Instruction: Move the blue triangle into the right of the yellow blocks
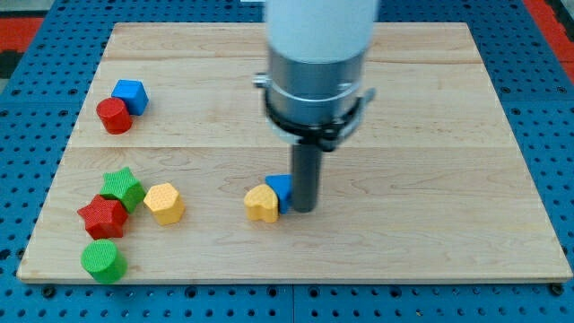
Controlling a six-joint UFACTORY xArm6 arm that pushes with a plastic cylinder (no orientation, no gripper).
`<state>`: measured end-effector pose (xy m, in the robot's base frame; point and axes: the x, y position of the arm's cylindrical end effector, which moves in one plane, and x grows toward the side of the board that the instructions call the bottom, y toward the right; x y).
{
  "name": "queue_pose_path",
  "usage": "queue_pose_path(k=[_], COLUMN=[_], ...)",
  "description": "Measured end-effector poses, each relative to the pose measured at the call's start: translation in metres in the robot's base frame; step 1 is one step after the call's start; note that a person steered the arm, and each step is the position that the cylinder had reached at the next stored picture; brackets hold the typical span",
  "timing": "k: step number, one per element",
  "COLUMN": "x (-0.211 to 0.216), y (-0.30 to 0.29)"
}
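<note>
- The blue triangle (280,187), a small matte wedge, sits touching the right side of a yellow heart-shaped block (262,204), mid-tabletop.
- My tip (303,209), the end effector, is a plain dark rod with nothing to open or hold; it stands against the triangle's right side.
- A yellow hexagonal block (164,202) lies well to the view's left.
- The tabletop (448,161) is pale, grained wood on blue pegboard (547,108).
</note>
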<state>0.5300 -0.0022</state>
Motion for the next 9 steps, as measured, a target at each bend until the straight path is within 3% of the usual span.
queue_pose_path(k=[2,3,4,5,6,7,8,9], x=[0.047,0.046,0.049,0.009,-0.028,-0.048,0.0,-0.006], y=[-0.084,-0.096,-0.062,0.012,0.046,-0.054,-0.094,-0.067])
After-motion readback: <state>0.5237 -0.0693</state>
